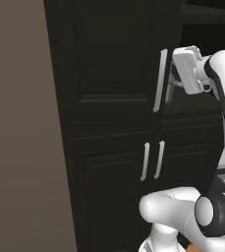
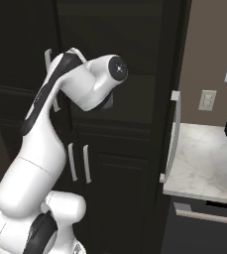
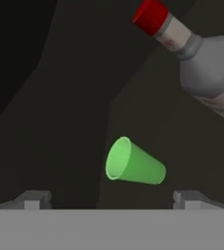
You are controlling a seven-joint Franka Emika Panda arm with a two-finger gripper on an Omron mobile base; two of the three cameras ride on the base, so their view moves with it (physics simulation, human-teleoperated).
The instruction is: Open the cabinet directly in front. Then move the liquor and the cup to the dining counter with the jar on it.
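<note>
Item 1. Tall near-black wooden cabinet [image 1: 114, 64] with raised-panel doors and long pale vertical bar handles: takes up the middle of the left base view. In the right base view its right-hand door [image 2: 170, 64] appears swung open, edge-on, right of centre. Your arm reaches into the dark opening at the upper right of the left base view. Keep wrist and elbow off the door edge and the pale handle [image 1: 160, 80].

Item 2. Clear greyish liquor bottle [image 3: 206, 68] with a pale label and red cap: upper right of the hand view, well apart from the cup. Judged second in line; leave it undisturbed.

Item 3. Small bright green cup [image 3: 135, 165] with a pale rim: centre of the hand view, slightly low, between and beyond the fingertips. Whether it stands or lies tipped, you cannot tell from this rolled view.

Item 4. Two-finger gripper [image 3: 112, 200]: jaws spread fully wide, holding nothing. Judged step: approach the cup. Centre it between the tips, advance straight, close on the body below the rim.
</note>
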